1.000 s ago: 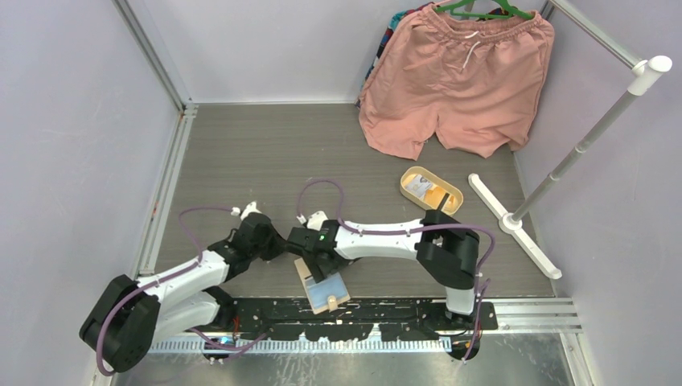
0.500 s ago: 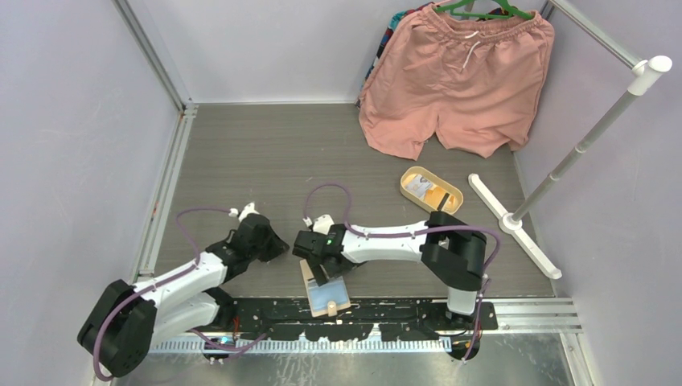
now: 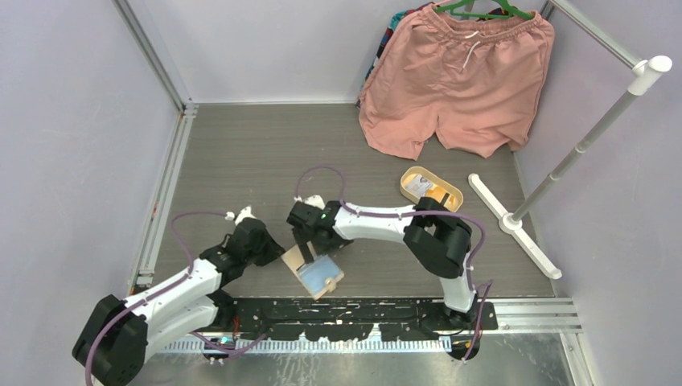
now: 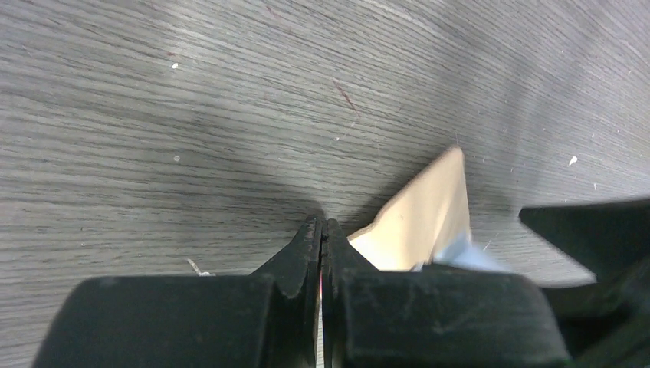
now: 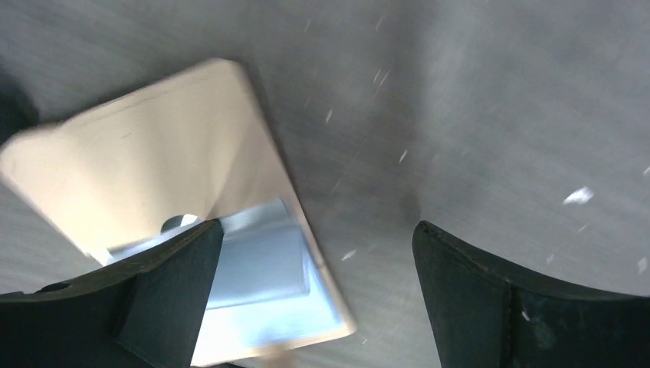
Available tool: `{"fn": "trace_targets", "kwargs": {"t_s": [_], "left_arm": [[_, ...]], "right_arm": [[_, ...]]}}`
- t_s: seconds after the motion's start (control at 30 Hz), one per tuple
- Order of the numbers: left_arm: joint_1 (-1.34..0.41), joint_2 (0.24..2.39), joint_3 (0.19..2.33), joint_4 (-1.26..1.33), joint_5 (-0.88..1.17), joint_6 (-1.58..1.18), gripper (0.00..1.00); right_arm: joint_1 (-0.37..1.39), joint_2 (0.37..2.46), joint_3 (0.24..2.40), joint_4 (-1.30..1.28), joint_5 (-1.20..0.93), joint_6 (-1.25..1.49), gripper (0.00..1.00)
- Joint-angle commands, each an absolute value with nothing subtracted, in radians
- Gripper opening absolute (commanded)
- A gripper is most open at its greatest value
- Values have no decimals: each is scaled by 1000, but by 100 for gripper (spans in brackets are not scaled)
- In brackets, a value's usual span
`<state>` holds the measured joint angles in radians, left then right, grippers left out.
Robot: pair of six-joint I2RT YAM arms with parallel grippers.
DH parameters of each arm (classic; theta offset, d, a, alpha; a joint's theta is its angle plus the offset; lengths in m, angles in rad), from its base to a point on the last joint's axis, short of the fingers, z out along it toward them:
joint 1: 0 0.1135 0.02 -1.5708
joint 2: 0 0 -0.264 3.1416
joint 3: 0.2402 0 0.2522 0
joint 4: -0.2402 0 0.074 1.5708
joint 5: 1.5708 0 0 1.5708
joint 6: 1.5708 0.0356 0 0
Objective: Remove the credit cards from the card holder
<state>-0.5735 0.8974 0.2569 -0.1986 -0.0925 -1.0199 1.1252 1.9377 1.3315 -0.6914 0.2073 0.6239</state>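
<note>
The tan card holder [image 3: 294, 259] lies open on the table near the front edge, its pale blue pockets [image 3: 319, 276] facing up. A pale blue card [image 5: 257, 264] sits in a pocket. My right gripper [image 3: 312, 241] is open just above the holder. In the right wrist view [image 5: 322, 299] its left finger [image 5: 153, 295] overlaps the blue pocket. My left gripper [image 3: 276, 248] is shut beside the tan flap [image 4: 418, 218]. Its tips [image 4: 322, 224] rest near the table, with a thin pale sliver in the slit. An orange card [image 3: 439, 195] and a whitish card [image 3: 417, 186] lie in the oval tray.
The oval tan tray [image 3: 403, 186] sits right of centre. Pink shorts [image 3: 458, 80] hang at the back right. A white rack foot [image 3: 515, 227] and its pole [image 3: 595, 129] stand at the right. Frame walls edge the table.
The card holder has slid up and left and turned toward my left gripper. My right gripper has moved up and left with it. My left arm has drawn back slightly.
</note>
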Motion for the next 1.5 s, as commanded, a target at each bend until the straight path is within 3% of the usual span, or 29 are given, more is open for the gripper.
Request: {"fn": "trace_targets", "kwargs": {"t_s": [0.0, 0.27, 0.53, 0.87, 1.1, 1.47], "left_arm": [[-570, 885, 240, -183, -81, -1011, 0], [-570, 873, 218, -166, -71, -1031, 0], [-570, 813, 206, -197, -83, -1049, 0], [-570, 748, 166, -92, 43, -1041, 0], [-569, 827, 139, 35, 110, -1051, 0], [-570, 783, 138, 3, 112, -1059, 0]], "right_arm": [[1027, 1981, 1417, -592, 197, 426, 100], [923, 2122, 1703, -616, 14, 176, 100], [883, 2181, 1865, -636, -24, 163, 100], [956, 1940, 1715, -717, 207, 339, 96], [1048, 1919, 1564, -738, 295, 495, 82], [1116, 1922, 1442, -716, 359, 592, 81]]}}
